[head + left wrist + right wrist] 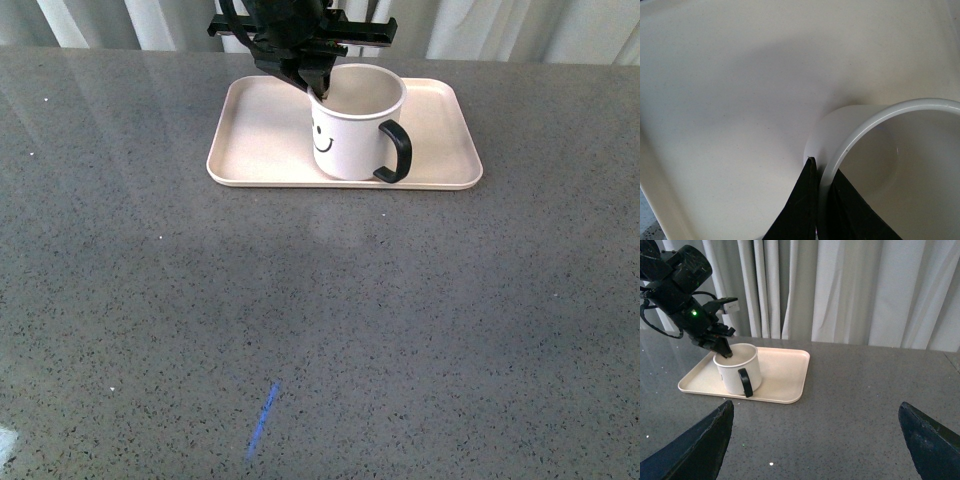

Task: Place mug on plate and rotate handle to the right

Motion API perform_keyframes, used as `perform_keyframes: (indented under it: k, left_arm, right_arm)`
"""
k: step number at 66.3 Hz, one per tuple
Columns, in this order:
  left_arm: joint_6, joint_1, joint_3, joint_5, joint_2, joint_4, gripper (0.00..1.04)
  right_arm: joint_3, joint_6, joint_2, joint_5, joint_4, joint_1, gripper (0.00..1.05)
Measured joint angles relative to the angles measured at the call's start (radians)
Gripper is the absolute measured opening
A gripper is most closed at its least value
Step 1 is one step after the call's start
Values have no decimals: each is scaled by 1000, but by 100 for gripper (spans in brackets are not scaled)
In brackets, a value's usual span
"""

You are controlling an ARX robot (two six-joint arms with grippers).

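The white mug (350, 125) with a black smiley face stands upright on the pale cream plate (260, 140) at the far middle of the table. Its black handle (396, 152) points to the front right. My left gripper (318, 88) is shut on the mug's left rim, one finger inside and one outside, as the left wrist view shows with the fingers (800, 210) pinching the rim of the mug (880, 150) over the plate (730, 90). My right gripper (815, 440) is open and empty, away from the plate (785, 375) and mug (737, 370).
The grey speckled table (300, 330) stretches towards me with a short blue mark (263, 420) near the front. Pale curtains (865, 290) hang behind the table's far edge.
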Motion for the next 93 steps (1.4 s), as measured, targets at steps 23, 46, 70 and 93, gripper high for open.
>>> perform_keyframes:
  k: [23, 46, 70, 93]
  left_arm:
    - [8, -2, -8, -3, 0, 12, 2]
    - [8, -6, -11, 6, 2, 16, 32]
    - [27, -10, -87, 16, -31, 71, 87]
    - [61, -11, -381, -2, -327, 242, 96]
  right_arm:
    - [0, 0, 0, 0, 0, 0, 96]
    - [0, 0, 0, 0, 0, 0, 96]
    - [0, 0, 0, 0, 0, 0, 96]
    - [0, 0, 0, 0, 0, 0, 96]
